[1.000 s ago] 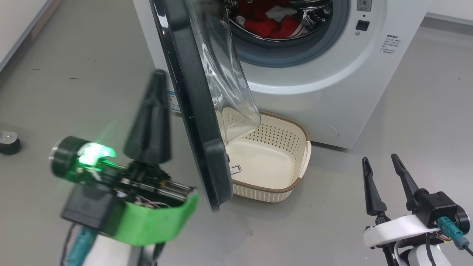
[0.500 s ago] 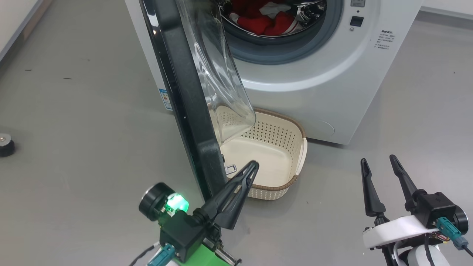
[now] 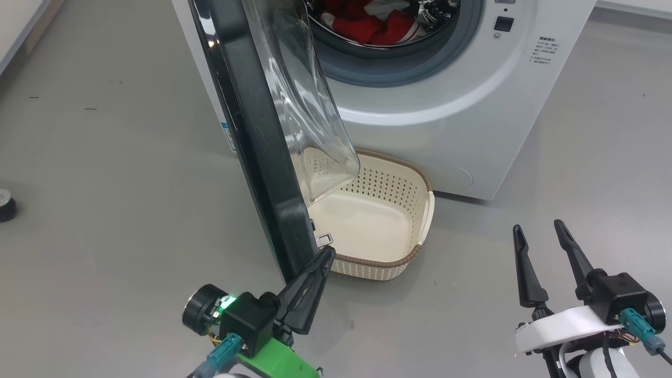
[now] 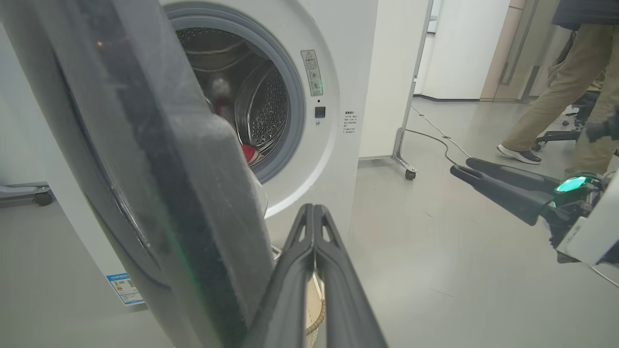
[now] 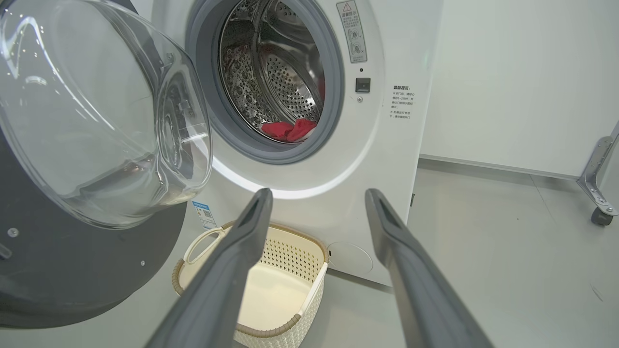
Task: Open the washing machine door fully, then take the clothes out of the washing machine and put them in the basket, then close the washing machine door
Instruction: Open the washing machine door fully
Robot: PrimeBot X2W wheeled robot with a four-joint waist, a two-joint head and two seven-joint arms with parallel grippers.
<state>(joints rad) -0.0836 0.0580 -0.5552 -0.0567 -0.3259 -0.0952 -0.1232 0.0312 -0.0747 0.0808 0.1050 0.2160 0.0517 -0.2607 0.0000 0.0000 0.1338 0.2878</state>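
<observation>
The washing machine door (image 3: 252, 136) stands out from the washing machine (image 3: 446, 105), about square to its front and not fully back, I'd judge. The left gripper (image 3: 328, 253), fingers pressed together on nothing, has its tip at the door's free lower edge, likely as a blunt pusher to swing it wider. The clothes (image 3: 378, 26) lie red in the machine's drum. The basket (image 3: 367, 269) sits empty at the machine's foot, under the port, ready to catch them. The right gripper (image 3: 538, 227) hangs spread wide, well out from the machine and clear of the door.

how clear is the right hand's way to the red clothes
Probably yes: the right hand is open and empty, and the door stands off to its left, so nothing stands between it and the clothes.
</observation>
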